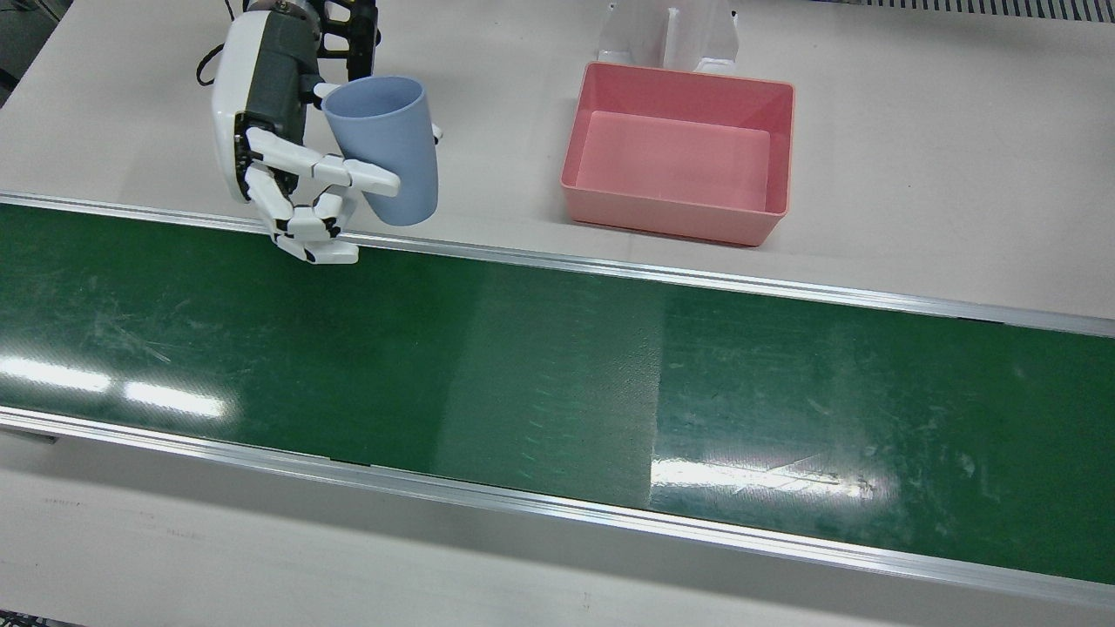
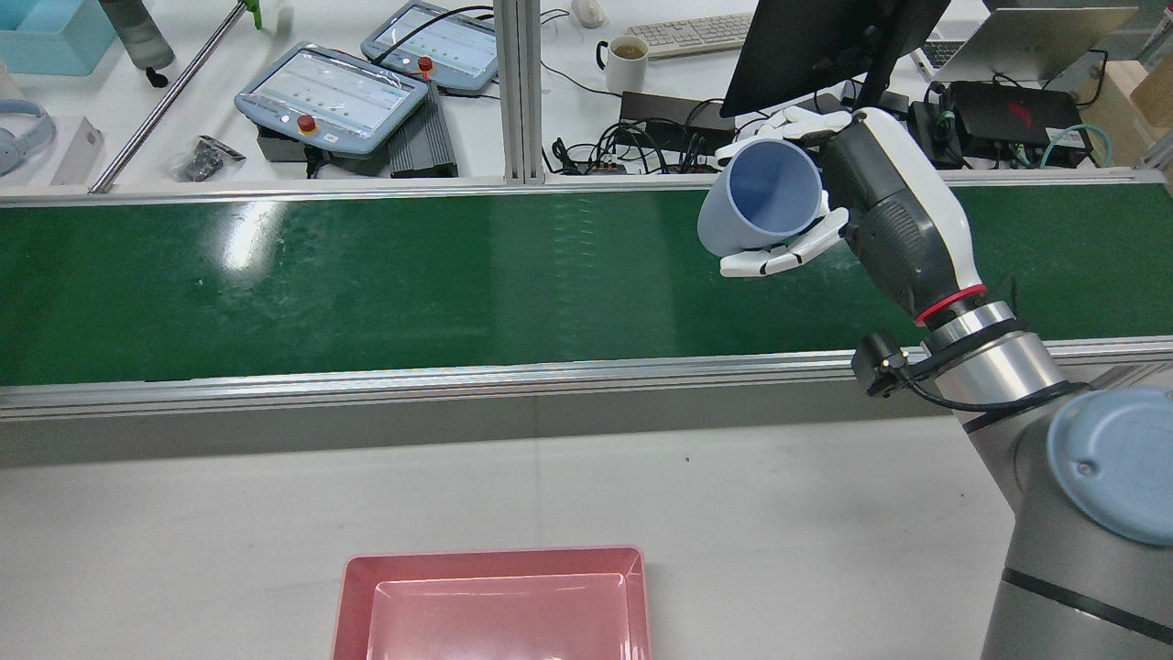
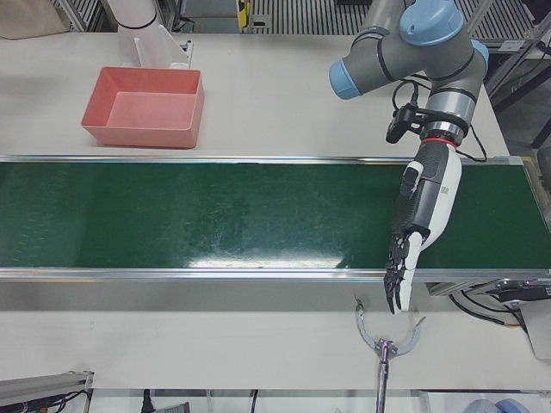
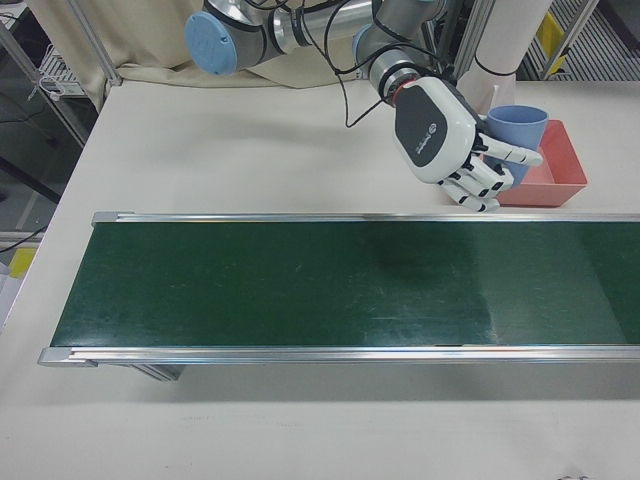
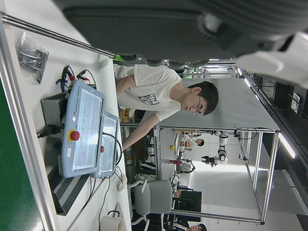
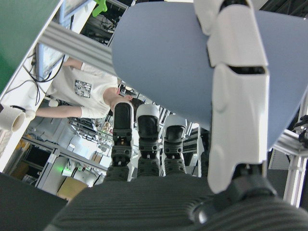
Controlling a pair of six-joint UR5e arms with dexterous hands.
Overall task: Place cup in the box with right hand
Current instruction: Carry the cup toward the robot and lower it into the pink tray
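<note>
Green conveyor belt [image 1: 523,348] crosses a pale table [image 1: 915,157]; right hand [image 1: 287,187] grips blue cup [image 1: 388,148]; left hand [image 3: 405,267] hangs slack.

Green conveyor belt [image 1: 557,374], two teach pendants [image 2: 332,97], mug [image 2: 627,57], perhaps coffee

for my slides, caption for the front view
Right robot hand holds a blue cup beside the empty pink box.

bright overhead light | glare on belt [image 1: 758,475] | frames sharp
</note>
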